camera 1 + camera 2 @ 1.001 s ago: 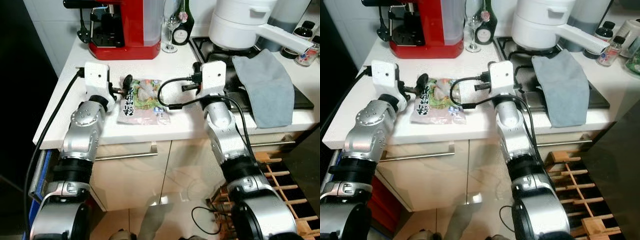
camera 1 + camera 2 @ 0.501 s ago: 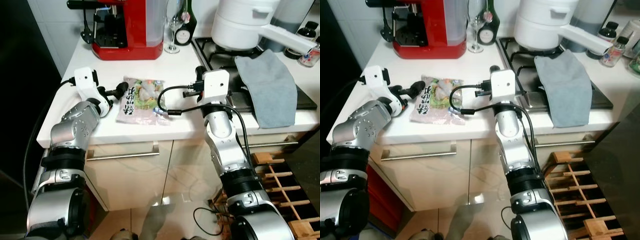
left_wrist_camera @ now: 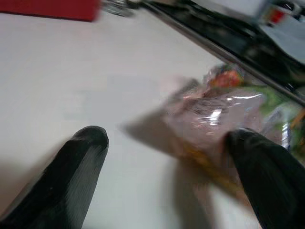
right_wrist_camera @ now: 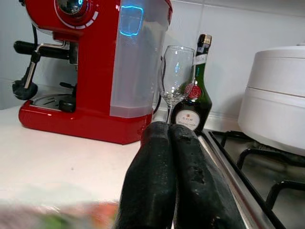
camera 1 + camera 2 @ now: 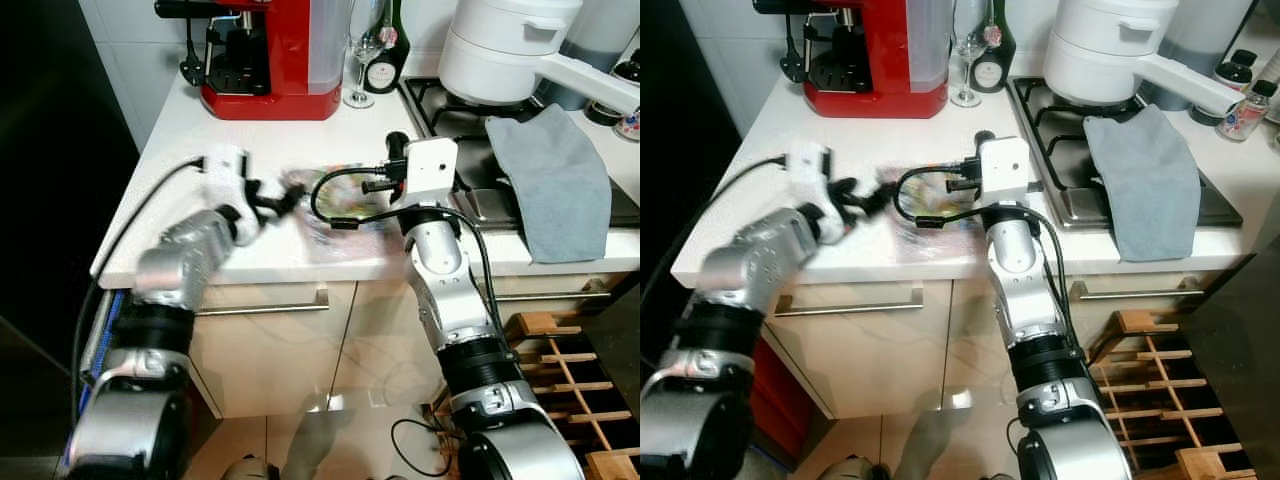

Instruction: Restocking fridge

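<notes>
Left wrist view puts us closest: our left gripper [image 3: 162, 162] has its 2 black fingers [image 3: 81, 157] spread wide apart, straddling the near end of the clear plastic food packet with green and pink print [image 3: 224, 114], not yet clamped on it. That packet lies flat on the white countertop [image 5: 180, 130], close to the front edge, between our 2 arms. We judge it light, soft and crinkly, its film slippery and its contents free to shift, so a pinch across a bunched edge or corner should hold better than the flat middle. Our right gripper [image 4: 178, 176] hovers just above the packet's far side, its 2 fingers pressed together and empty, and its looping black cable [image 5: 335, 190] hangs over the packet, where it could snag. Further back stand a red coffee machine [image 5: 265, 55], a stemmed wine glass [image 5: 362, 60] and a dark green bottle [image 5: 385, 45]; to the right, a grey cloth [image 5: 550, 170] drapes the gas hob [image 5: 450, 95] below a white pot [image 5: 510, 45].
</notes>
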Robot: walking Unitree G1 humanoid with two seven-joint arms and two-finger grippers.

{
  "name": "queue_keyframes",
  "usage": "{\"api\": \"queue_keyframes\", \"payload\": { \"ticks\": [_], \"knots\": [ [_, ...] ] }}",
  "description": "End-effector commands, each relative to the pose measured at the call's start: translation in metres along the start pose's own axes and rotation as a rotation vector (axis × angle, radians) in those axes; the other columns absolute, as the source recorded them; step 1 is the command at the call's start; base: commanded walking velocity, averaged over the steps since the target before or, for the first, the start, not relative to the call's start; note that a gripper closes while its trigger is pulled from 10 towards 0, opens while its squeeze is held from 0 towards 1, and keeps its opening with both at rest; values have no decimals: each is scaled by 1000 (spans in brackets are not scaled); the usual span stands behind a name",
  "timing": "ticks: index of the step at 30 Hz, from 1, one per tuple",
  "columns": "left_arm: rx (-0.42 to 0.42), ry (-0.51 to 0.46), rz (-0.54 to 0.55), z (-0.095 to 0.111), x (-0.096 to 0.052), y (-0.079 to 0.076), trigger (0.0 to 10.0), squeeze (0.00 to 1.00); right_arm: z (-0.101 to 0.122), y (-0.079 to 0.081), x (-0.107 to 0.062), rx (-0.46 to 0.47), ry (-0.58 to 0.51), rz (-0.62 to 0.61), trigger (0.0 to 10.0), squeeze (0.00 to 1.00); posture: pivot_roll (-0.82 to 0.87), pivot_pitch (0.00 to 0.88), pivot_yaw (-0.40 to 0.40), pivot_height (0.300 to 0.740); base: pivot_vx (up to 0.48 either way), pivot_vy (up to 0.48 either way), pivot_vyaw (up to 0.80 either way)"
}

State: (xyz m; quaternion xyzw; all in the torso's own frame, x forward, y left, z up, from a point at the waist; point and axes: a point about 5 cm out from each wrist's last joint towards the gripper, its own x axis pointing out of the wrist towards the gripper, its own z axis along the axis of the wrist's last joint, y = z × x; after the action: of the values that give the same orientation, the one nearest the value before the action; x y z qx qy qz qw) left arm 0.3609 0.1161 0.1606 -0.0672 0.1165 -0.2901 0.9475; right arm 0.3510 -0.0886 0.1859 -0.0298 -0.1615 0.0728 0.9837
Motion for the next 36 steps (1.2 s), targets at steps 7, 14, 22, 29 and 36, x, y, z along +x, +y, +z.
{"api": "queue_keyframes", "payload": {
  "ticks": [7, 14, 22, 29, 36],
  "knots": [
    [82, 58, 99, -15, -3, 15, 10000, 0, 2, -11, -1, 89, 29, -41, 10000, 0, -28, 0, 0, 740, 0, 0, 0],
    [206, -64, 218, 13, -13, 32, 10000, 0, 1, -20, -4, 62, 31, -68, 10000, 0, -38, 0, 13, 740, 0, 0, 0],
    [7, -100, 283, 22, -18, 51, 10000, 0, -12, -36, -14, 182, 103, -145, 10000, 0, -34, 0, 31, 740, 0, 0, 0],
    [-115, -160, 286, 28, -19, 61, 10000, 0, -16, -33, -18, 196, 118, -134, 10000, 0, -32, 0, 33, 740, 0, 0, 0],
    [-92, -266, 254, 49, -16, 64, 10000, 0, -20, -19, -22, 180, 134, -80, 10000, 0, -34, 0, 31, 740, 0, 0, 0]
  ]
}}
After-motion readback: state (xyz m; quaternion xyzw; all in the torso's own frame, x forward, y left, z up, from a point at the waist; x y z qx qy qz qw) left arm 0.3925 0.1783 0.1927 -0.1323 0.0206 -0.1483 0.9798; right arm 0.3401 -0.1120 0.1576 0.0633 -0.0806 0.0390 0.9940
